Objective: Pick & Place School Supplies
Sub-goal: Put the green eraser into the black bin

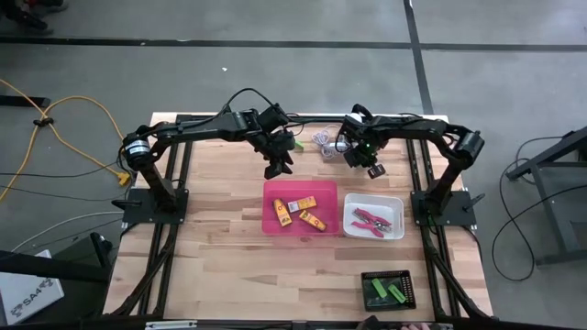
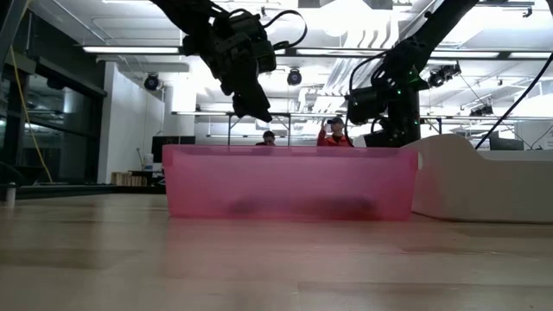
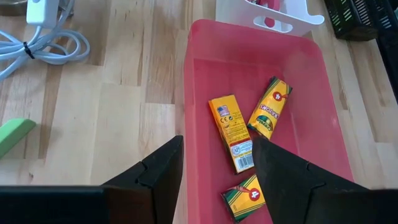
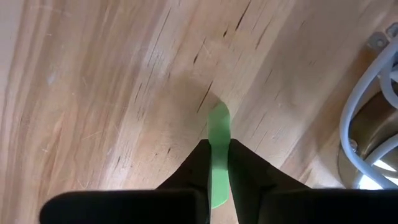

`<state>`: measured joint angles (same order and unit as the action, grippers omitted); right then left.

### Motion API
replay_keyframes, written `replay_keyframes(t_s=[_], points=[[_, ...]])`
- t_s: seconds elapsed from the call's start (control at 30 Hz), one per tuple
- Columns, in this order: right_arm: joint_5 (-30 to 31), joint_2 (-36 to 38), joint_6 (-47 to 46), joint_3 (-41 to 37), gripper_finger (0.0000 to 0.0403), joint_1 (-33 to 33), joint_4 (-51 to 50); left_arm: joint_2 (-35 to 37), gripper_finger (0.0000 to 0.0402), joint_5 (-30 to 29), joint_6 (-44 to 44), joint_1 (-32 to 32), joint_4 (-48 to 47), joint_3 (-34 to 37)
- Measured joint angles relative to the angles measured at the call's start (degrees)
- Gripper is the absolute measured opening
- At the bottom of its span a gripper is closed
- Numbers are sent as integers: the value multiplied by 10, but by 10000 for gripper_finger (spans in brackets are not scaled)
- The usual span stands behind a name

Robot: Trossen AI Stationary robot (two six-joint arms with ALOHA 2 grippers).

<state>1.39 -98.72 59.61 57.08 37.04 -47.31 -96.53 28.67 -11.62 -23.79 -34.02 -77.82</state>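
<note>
Much of the right gripper (image 4: 217, 163) is lost against its own dark arm from above, but its wrist view shows the two fingers pinched on a flat, bright-green stick (image 4: 217, 149) with a rounded tip, held over bare wood-grain table (image 1: 220, 266) behind the trays. The left gripper (image 3: 217, 158) hangs above the far rim of the translucent pink tray (image 3: 323, 124), fingers spread and empty. Three yellow-orange crayon boxes (image 3: 233, 140) lie flat inside that tray. Another green stick (image 3: 13, 134) is cut off at the left wrist view's edge. The white tray (image 1: 373, 216) holds pink-handled scissors (image 1: 370, 221); the black tray (image 1: 387, 290) holds green sticks, too small to count. A coiled grey cord (image 3: 43, 46) lies on the wood.
</note>
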Motion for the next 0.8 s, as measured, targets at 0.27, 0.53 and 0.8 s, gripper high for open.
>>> replay_keyframes(t_s=[0.27,0.53,0.8], points=[[2,27,-76,42,26,-8,-8,0,187,0,0,0,0,0],[-1,129,-215,109,25,-46,-71,0,187,0,0,0,-3,0],[-35,240,-431,110,25,-133,-179,0,187,0,9,0,-3,0]])
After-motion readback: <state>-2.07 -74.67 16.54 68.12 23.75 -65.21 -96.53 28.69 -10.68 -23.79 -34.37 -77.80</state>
